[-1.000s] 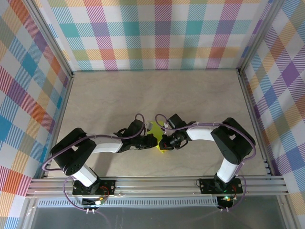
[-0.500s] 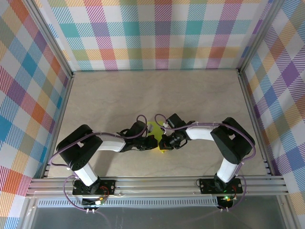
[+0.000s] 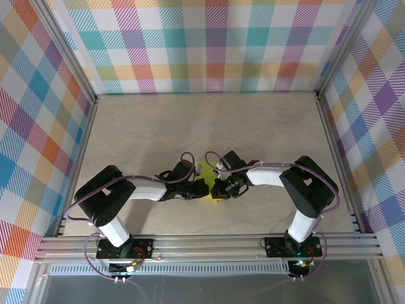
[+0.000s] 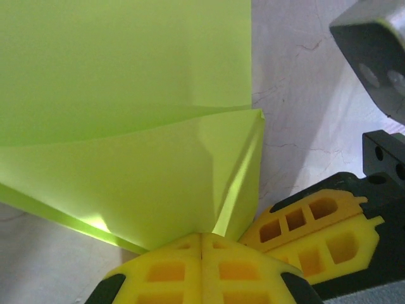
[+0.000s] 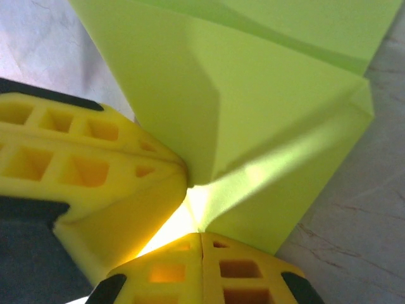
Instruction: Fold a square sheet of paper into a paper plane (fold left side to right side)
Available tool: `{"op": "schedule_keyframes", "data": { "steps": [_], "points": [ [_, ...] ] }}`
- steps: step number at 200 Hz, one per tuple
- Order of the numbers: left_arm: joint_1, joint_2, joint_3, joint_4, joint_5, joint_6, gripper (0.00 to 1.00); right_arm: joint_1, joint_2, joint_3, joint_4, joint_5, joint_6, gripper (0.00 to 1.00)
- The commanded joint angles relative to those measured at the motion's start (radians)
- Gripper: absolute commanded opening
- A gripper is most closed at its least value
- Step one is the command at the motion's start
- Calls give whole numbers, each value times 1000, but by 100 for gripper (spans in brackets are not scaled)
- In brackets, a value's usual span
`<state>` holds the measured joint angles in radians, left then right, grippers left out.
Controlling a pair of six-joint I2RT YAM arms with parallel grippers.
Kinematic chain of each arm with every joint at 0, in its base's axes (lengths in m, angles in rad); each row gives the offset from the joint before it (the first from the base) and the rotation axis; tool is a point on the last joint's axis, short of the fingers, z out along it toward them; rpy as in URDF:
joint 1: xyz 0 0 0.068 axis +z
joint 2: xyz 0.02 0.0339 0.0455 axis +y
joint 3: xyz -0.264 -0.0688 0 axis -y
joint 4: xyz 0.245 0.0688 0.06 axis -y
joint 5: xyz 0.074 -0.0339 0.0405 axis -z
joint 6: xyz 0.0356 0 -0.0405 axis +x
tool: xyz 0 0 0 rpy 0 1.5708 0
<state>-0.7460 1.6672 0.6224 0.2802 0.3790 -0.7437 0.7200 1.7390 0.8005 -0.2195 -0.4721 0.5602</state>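
Closely, right pincer (image 3: 216, 188) against paper (image 4: 126, 76)

Plaid-patterned walls (image 3: 215, 44) are enclosing a pale marbled tabletop (image 3: 158, 126) on 3 sides; aluminium rails (image 3: 209, 244) are bordering its near edge.

Beige marbled table (image 3: 190, 126) enclosed by colourful plaid walls (image 3: 215, 44) and aluminium rails (image 3: 209, 244)
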Motion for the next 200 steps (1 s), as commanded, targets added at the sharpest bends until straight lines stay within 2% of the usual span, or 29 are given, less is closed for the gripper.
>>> {"op": "schedule_keyframes", "data": {
  "steps": [1, 71, 125, 175, 200],
  "points": [
    [60, 32, 8, -86, -88, 27, 0, 10, 90, -75, -193, 227, -27, 0],
    [222, 31, 28, -125, -88, 139, 0, 10, 84, -73, -197, 222, -24, 0],
    [334, 59, 69, -126, -32, 189, 0, 10, 74, -77, -185, 206, -15, 0],
    [337, -36, 112, -215, 10, 220, 0, 10, 51, -72, -169, 180, 0, 0],
    [273, -87, 102, -234, 30, 205, 0, 10, 38, -67, -163, 177, 4, 0]
  ]
}}
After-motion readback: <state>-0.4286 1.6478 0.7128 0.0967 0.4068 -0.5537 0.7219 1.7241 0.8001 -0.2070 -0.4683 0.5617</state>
